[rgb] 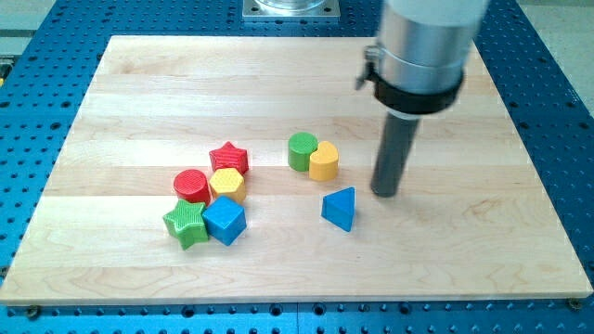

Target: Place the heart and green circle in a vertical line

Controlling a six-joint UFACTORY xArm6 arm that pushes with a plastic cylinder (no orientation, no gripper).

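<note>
The yellow heart (324,160) sits near the middle of the wooden board (139,102). The green circle (302,151) touches it on its left and a little toward the view's top. My tip (386,192) rests on the board to the right of the heart, about a block's width away from it. The tip is also just up and right of the blue triangle (340,207). It touches no block.
A cluster lies at the left of centre: red star (228,158), red circle (192,186), yellow hexagon (227,184), green star (186,224), blue cube (224,220). The board rests on a blue perforated table (557,102). The arm's grey body (422,46) hangs over the upper right.
</note>
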